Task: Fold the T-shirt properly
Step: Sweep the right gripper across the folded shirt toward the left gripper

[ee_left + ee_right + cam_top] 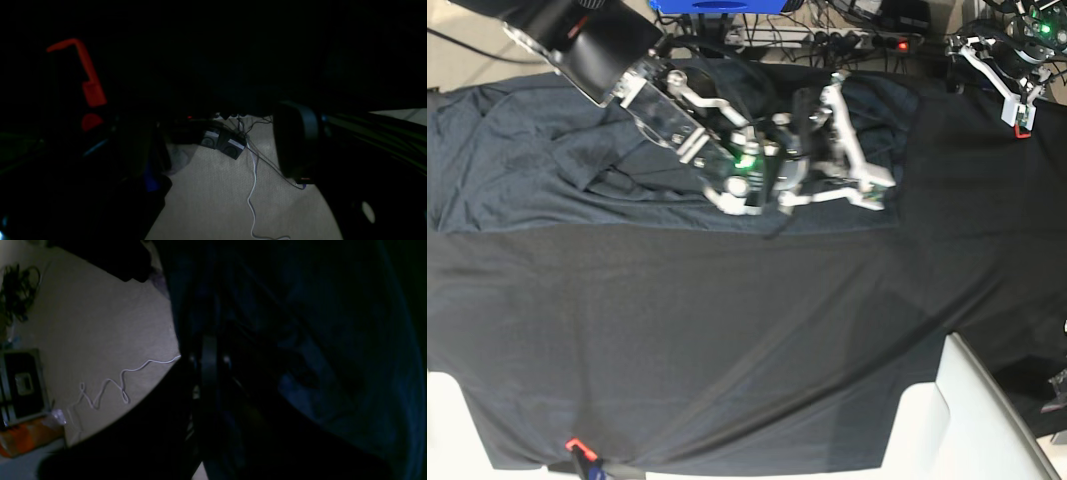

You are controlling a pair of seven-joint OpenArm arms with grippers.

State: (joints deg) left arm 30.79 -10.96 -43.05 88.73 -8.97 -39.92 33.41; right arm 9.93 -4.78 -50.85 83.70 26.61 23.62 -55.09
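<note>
The dark charcoal T-shirt [537, 150] lies spread and wrinkled across the far left and middle of the table in the base view. My right gripper [874, 190] reaches in from the upper left, and its white fingers [852, 140] lie over the shirt's right edge. Whether they pinch cloth does not show. The right wrist view is very dark, with wrinkled dark cloth [333, 356] filling its right side. My left gripper [1019, 112] hovers at the far right corner, away from the shirt. In the left wrist view its two dark fingers [293, 140] stand wide apart and empty.
A smoother black table cloth [727, 350] covers the table. White table corners [972, 420] show at the front. A power strip and cables [857, 40] lie beyond the far edge. The wrist views show carpet with a white cable [253, 186] and adapters [230, 146].
</note>
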